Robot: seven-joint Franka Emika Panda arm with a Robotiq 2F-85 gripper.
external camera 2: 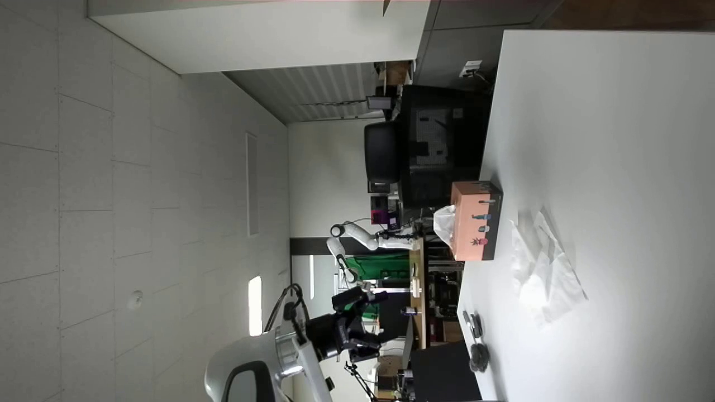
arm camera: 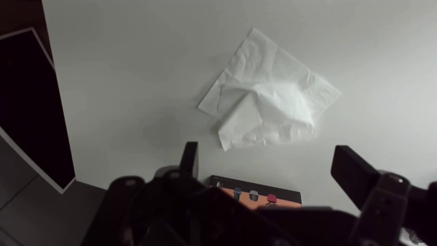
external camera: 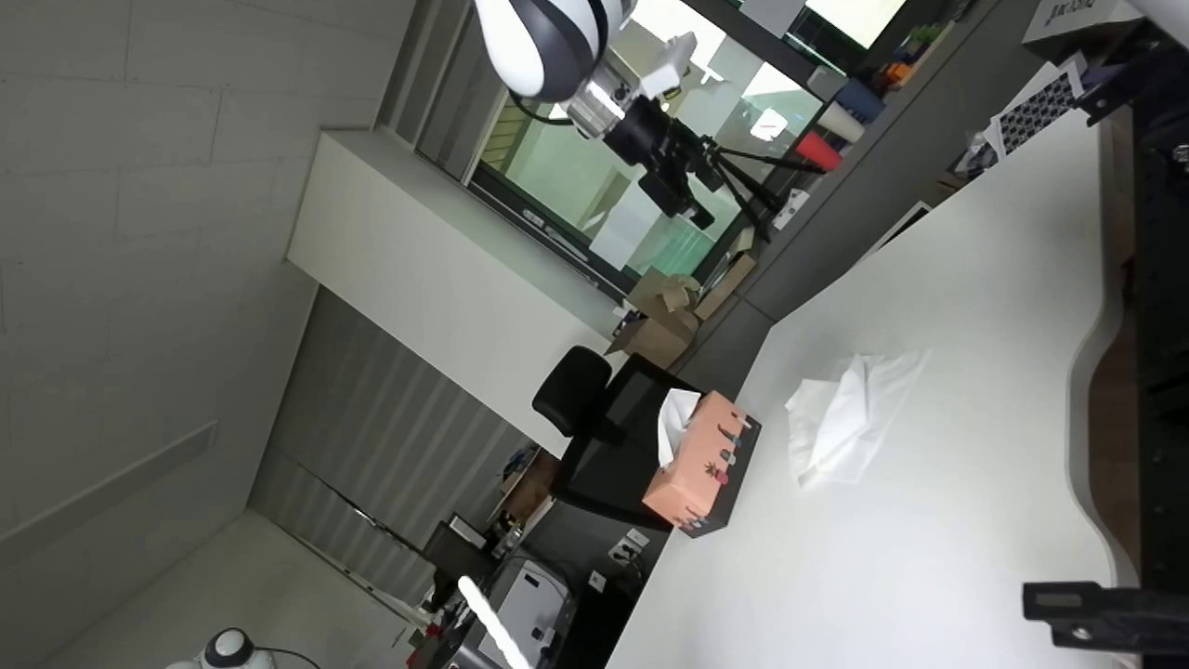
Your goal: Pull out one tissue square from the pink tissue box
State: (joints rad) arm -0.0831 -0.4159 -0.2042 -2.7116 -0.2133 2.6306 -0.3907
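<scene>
Tabletop (external camera 2: 609,134): whole box (external camera 2: 476,221), exterior views only

Box (external camera 2: 476,221): pink; carries lower black band, with blue, grey and red motifs. Tissue (arm camera: 273,102): white. Counter (external camera 2: 631,134): white. Tool (arm camera: 268,160): black.
</scene>
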